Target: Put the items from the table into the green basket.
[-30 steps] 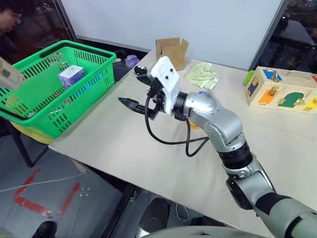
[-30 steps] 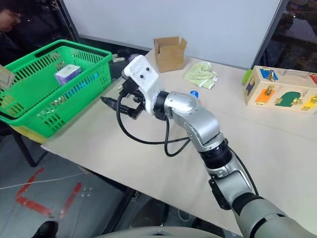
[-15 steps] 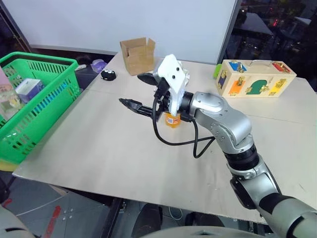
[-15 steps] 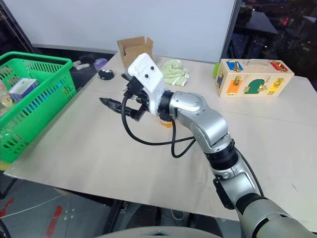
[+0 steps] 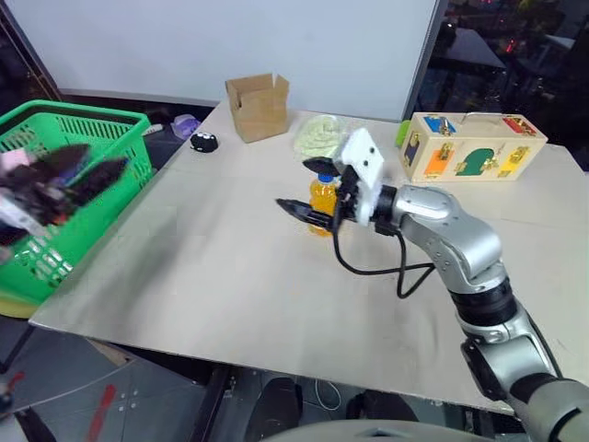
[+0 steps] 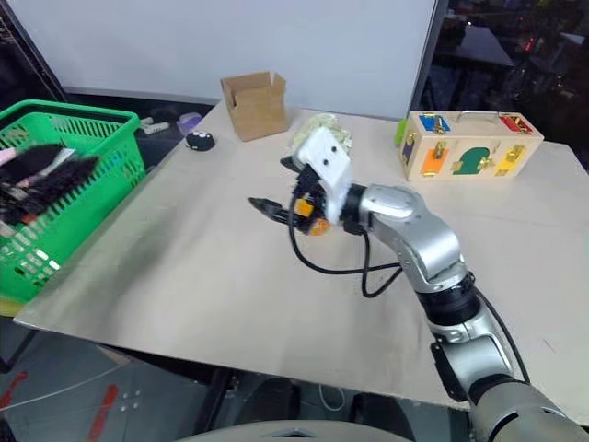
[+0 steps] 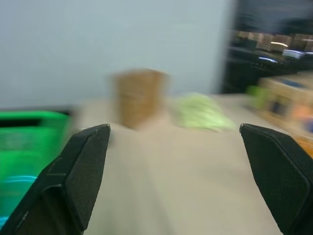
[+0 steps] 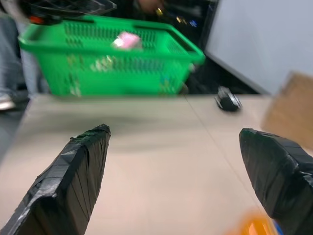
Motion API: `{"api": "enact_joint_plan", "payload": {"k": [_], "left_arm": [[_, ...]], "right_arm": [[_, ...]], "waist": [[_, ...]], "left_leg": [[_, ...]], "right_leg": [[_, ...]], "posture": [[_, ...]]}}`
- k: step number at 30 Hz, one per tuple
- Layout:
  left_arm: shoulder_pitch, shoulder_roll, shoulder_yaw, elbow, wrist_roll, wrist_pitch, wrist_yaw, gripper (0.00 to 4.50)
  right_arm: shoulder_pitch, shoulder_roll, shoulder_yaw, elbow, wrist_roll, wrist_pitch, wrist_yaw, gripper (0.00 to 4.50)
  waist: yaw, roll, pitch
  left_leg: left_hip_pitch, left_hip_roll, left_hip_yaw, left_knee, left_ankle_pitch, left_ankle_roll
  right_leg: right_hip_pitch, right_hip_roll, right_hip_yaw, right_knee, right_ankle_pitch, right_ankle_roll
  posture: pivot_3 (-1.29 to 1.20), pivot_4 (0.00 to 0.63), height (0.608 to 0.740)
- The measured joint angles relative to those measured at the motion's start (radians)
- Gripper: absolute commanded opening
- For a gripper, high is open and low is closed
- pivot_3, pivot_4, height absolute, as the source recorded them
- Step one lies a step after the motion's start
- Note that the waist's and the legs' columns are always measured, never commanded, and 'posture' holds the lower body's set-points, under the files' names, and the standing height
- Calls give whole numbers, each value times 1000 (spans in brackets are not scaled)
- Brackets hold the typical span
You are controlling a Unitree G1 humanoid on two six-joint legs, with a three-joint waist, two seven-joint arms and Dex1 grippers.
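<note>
From the head views we see the orange-drink bottle point(image 5: 321, 196) upright mid-table point(image 5: 212, 276), the right gripper point(image 5: 310, 191) spread wide beside it. The green basket point(image 5: 87, 198) sits at nine o'clock, the blurred left gripper point(image 5: 69, 180) over it.

Left wrist: fingers point(image 7: 80, 171) parted, empty (heavy blur).

Right wrist: pads point(image 8: 78, 169) released; something pink lies in the basket.

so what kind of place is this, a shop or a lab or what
Probably an indoor lab or test room set up for robot trials, not a shop: a plain beige table before a white wall panel, holding mixed props such as a wooden toy box and a green basket.
</note>
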Motion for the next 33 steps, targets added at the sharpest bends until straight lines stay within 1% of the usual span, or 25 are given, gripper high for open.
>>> {"api": "enact_joint_plan", "payload": {"k": [2, 5, 7, 8, 9, 10, 12, 13, 17, 23, 29, 33], "left_arm": [[18, -50, -92, -103, 33, -8, 35, 4442], [3, -134, -252, -166, 115, -27, 103, 4442], [-47, -196, -364, -153, 182, -52, 128, 4442], [-83, -235, -439, -127, 226, -73, 132, 4442], [-107, -255, -488, -101, 254, -82, 132, 4442], [-116, -263, -509, -85, 268, -87, 132, 4442], [-190, -300, -575, -8, 317, -103, 129, 4442], [-212, -306, -594, 18, 334, -114, 124, 4442], [-303, -354, -665, 127, 396, -150, 90, 4442], [-326, -396, -710, 200, 451, -169, 65, 4442], [-366, -423, -715, 274, 511, -207, 69, 4442], [-383, -438, -715, 315, 545, -241, 71, 4442]], "right_arm": [[41, -55, -18, -34, -7, 0, 2, 4500], [118, -139, -32, -86, -14, 2, 3, 4500], [202, -200, -66, -143, -7, 10, 6, 4500], [258, -250, -91, -180, -5, 21, 11, 4500], [291, -274, -111, -203, -3, 24, 11, 4500], [301, -282, -119, -211, -1, 26, 11, 4500], [354, -314, -160, -263, 8, 31, 7, 4500], [370, -319, -172, -281, 11, 34, 4, 4500], [449, -345, -204, -338, 14, 55, -20, 4500], [511, -345, -225, -407, 20, 85, -69, 4500], [543, -344, -237, -445, 39, 90, -91, 4500], [572, -347, -249, -450, 51, 90, -88, 4500]], "waist": [[1, 4, -1], [0, 12, -4], [0, 14, -5], [-1, 15, -5], [-12, 15, -5], [-22, 15, -5], [-48, 15, -5], [-61, 15, -5], [-120, 16, -5], [-181, 16, -5], [-211, 16, -6], [-221, 16, -6]], "left_leg": [[2, 0, 0, 0, 0, 0], [4, 0, 2, 0, 1, 1], [5, 0, 1, 2, 1, 2], [5, 0, 1, 2, 1, 2], [6, -1, 2, 2, 1, 2], [6, 0, 3, 2, 1, 2], [9, 0, 5, 2, 1, 2], [10, 1, 6, 2, 1, 2], [12, 1, 9, 2, 1, 2], [12, 2, 8, 2, 1, 2], [12, 2, 8, 2, 1, 2], [12, 2, 8, 2, 1, 3]], "right_leg": [[2, 1, 0, 0, 0, 0], [4, 3, 1, 0, 0, 0], [5, 7, 3, -1, 0, 0], [5, 10, 4, -1, 0, 0], [5, 15, 6, -1, 0, 0], [5, 15, 8, -1, 0, 0], [6, 17, 10, 0, 0, 1], [7, 19, 11, 0, 0, 1], [7, 20, 15, 0, 0, 1], [7, 20, 15, 0, 0, 1], [7, 20, 15, 0, 0, 2], [7, 19, 15, -1, 0, 2]], "posture": [[108, 0, 740], [40, 0, 740], [-3, 0, 740], [-18, 0, 740], [-46, 0, 740], [-59, 0, 740], [-110, 0, 740], [-121, 0, 740], [-178, 0, 740], [-228, 0, 740], [-244, 0, 740], [-248, 0, 740]]}}
